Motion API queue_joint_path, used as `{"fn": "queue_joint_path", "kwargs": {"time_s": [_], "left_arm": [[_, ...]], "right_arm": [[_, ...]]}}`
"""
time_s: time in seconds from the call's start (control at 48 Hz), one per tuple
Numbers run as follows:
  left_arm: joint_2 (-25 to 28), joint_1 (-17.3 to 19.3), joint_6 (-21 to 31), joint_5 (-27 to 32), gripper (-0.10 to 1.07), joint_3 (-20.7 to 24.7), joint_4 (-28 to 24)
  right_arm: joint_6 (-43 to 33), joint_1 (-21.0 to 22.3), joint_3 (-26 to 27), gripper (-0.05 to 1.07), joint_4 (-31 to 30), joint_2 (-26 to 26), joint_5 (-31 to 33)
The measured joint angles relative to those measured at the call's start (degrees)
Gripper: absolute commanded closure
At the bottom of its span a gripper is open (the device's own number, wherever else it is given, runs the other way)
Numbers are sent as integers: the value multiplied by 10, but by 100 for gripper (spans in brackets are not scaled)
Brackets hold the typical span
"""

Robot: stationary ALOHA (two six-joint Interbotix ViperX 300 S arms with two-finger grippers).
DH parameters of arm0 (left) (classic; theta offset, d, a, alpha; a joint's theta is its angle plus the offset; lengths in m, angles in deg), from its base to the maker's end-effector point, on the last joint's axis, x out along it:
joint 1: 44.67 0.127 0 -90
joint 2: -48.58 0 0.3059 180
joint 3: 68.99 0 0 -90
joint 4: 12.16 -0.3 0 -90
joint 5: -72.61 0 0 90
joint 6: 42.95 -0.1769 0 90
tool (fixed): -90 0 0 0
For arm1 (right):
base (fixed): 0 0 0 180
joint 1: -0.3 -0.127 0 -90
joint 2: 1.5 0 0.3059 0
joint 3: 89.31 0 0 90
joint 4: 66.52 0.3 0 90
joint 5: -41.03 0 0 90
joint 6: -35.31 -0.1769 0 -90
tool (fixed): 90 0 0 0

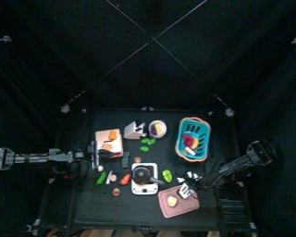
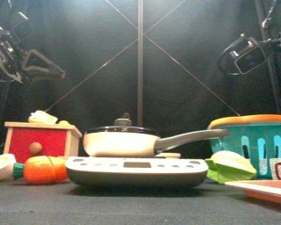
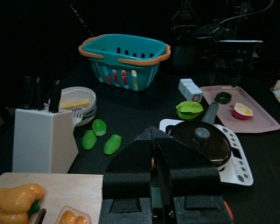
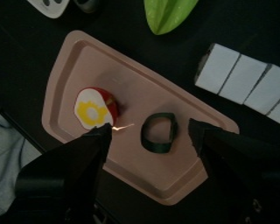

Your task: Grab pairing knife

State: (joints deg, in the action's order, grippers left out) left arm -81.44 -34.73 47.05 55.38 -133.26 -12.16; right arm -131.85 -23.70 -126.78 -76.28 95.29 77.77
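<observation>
At the left edge of the tabletop (image 1: 77,211), the left gripper (image 3: 154,150) hangs above the surface, jaws only a narrow gap apart, nothing between them. Ahead of it in the left wrist view: white knife block (image 3: 43,138) with dark handles (image 3: 38,90) sticking out of its top; which of these is the paring knife cannot be told. Block stands beside the wooden cutting board (image 3: 38,194), which carries a yellow pepper (image 3: 14,201). Behind the block, a stacked bowl (image 3: 78,103); 3 green pods (image 3: 105,140) lie just beside it.

Near the right front corner, the right gripper (image 4: 149,147) hovers over the pink tray (image 4: 119,87), jaws spread wide, holding nothing. On the tray: a red-and-yellow toy piece (image 4: 95,107) and a dark green ring (image 4: 161,133).

Mid-table: pot (image 2: 122,139) with long handle on a white cooktop (image 2: 137,170). Teal basket (image 1: 194,136) with orange rim sits toward the far right edge.
</observation>
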Motion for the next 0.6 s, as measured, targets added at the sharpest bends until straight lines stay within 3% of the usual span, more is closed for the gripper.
{"fn": "queue_joint_path", "kwargs": {"time_s": [0.25, 0.396, 0.604], "left_arm": [[0, -11, 1, 47, 60, 1, 25], [1, -47, 2, 145, 53, 12, 84], [0, -108, 2, 309, 29, 41, 191]], "right_arm": [[0, 11, 27, 3, -89, 3, -1], [-1, 22, 34, 3, -169, 4, -13], [0, 50, 34, 3, -248, -11, -50]]}}
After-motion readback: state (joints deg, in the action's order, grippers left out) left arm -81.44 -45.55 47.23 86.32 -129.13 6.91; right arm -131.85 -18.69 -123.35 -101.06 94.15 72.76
